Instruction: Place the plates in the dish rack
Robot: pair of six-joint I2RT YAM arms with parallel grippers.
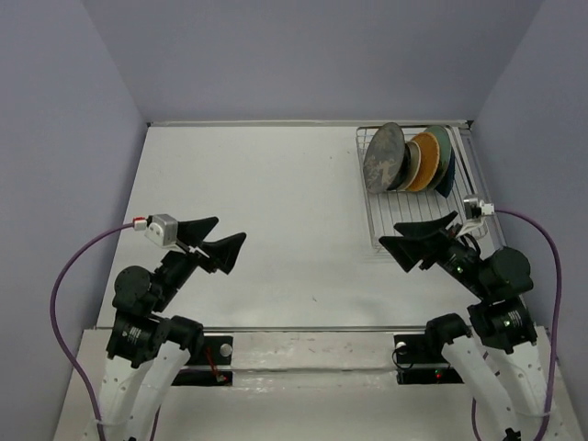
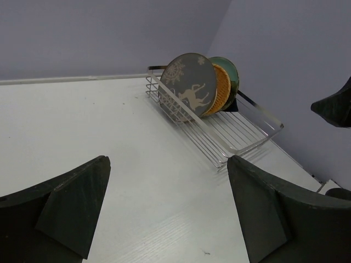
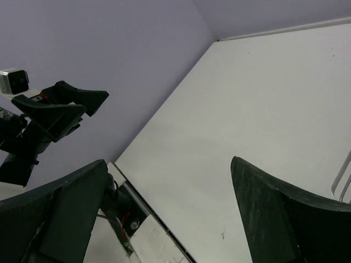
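Left tool (image 1: 230, 230): spread wide, nothing between its fingers; it hangs over the near left part of the worktop (image 1: 276, 184).
Right tool (image 1: 390, 233): also spread wide and holding nothing; it sits above the near end of the dish rack (image 1: 404, 207).
Dish rack: silver wire basket at the far right of the worktop, its long side running near to far beside the right wall.
Plates: all stand on edge, packed close at the far end of the rack and leaning one on the next.
Plate order, left to right: grey-brown plate (image 1: 383, 158), a thin black plate (image 1: 401, 170), cream plate (image 1: 412, 165), orange plate (image 1: 425, 165), teal plate (image 1: 444, 145), dark blue plate (image 1: 448, 181).
Left wrist view: between the parted fingers of the left tool (image 2: 167, 164) the rack (image 2: 241, 129) shows far off to the right, with the grey-brown plate (image 2: 189, 87) facing the camera and showing its white pattern; the orange plate (image 2: 222, 90) and teal plate (image 2: 230, 71) peek out behind it.
Right wrist view: the right tool (image 3: 167, 164) faces left across bare worktop; only a rim wire of the rack (image 3: 343, 181) shows at the right edge.
Plates to right tool: farther along the rack, apart from it.
Plates to left tool: well apart, across the worktop to the far right.
Near half of rack: bare wires and tines only.
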